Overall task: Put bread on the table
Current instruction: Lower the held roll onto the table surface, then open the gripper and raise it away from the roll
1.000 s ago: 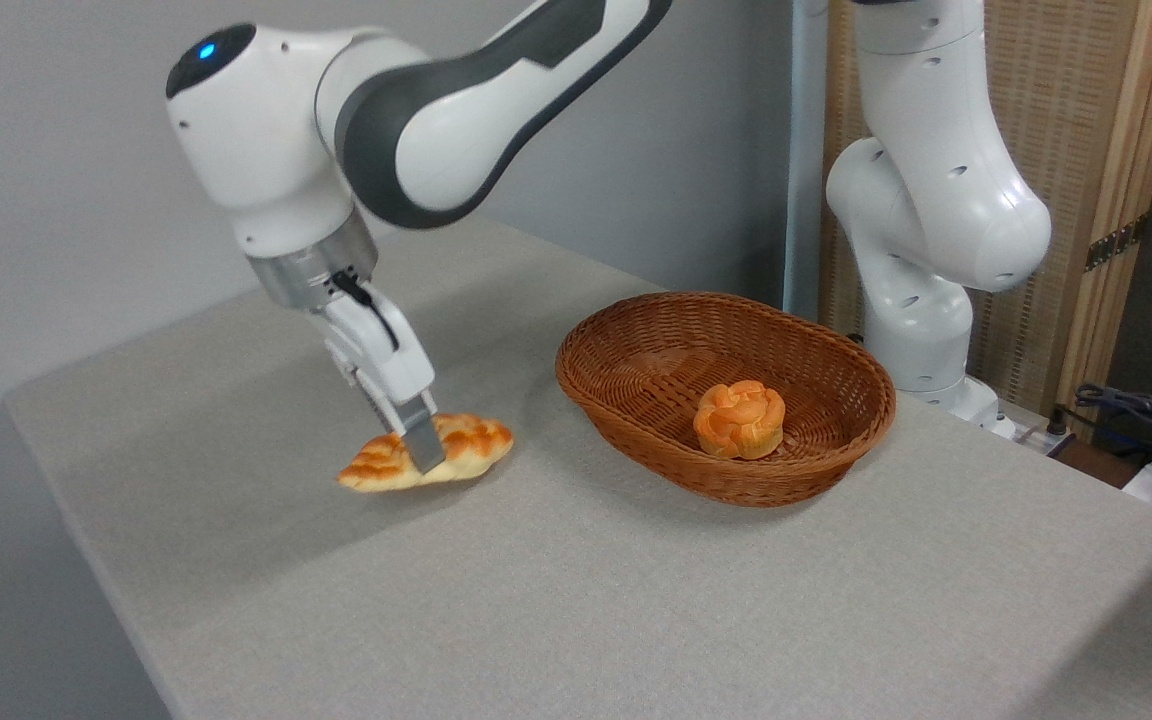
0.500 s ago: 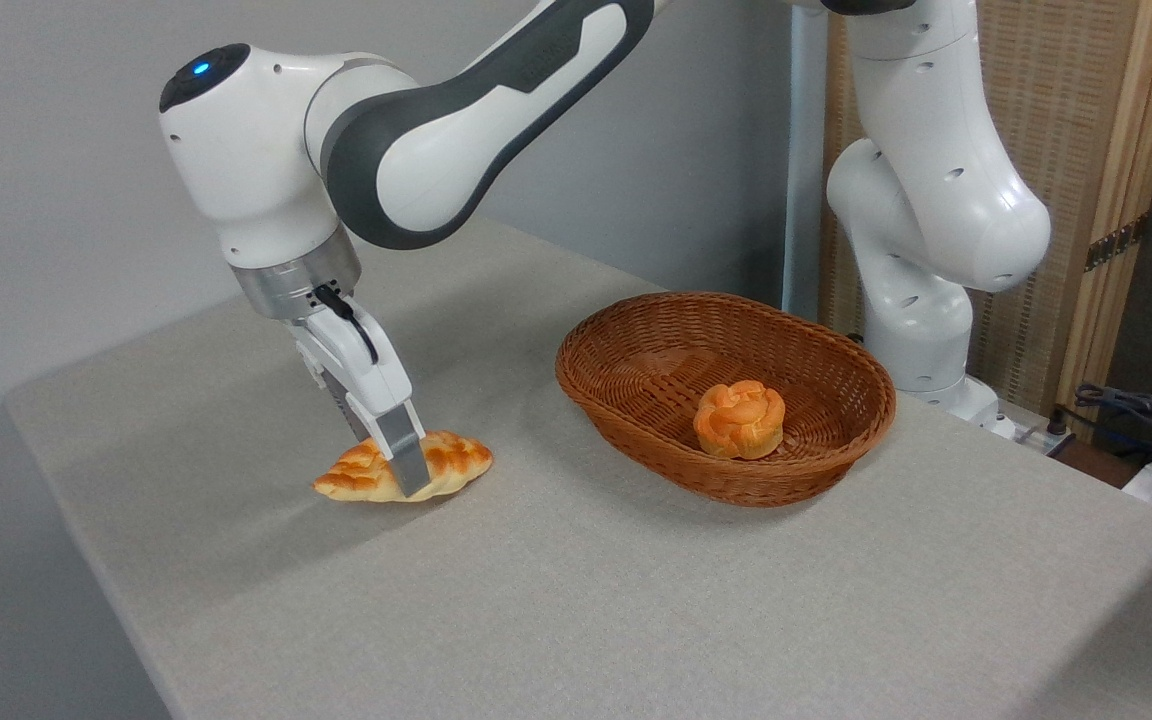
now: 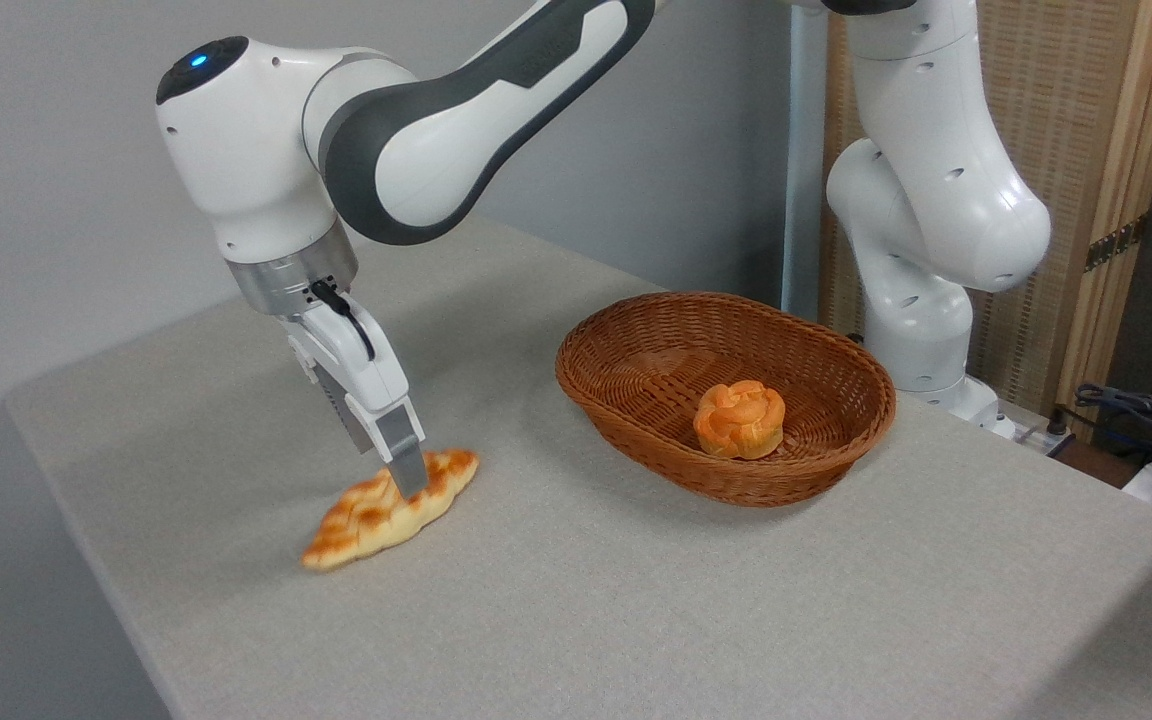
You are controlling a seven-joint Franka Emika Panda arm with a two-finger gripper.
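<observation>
One bread on grey table

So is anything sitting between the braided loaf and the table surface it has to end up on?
Nothing visible. The bread already lies on the table, the gripper at its middle; the basket stands apart to the right.

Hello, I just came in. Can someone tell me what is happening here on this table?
One robot arm is placing a braided bread on the grey table. Its end effector is right at the loaf, which lies flat on the cloth; it has let go of the bread. To the right, a wicker basket holds a small round bun.
</observation>
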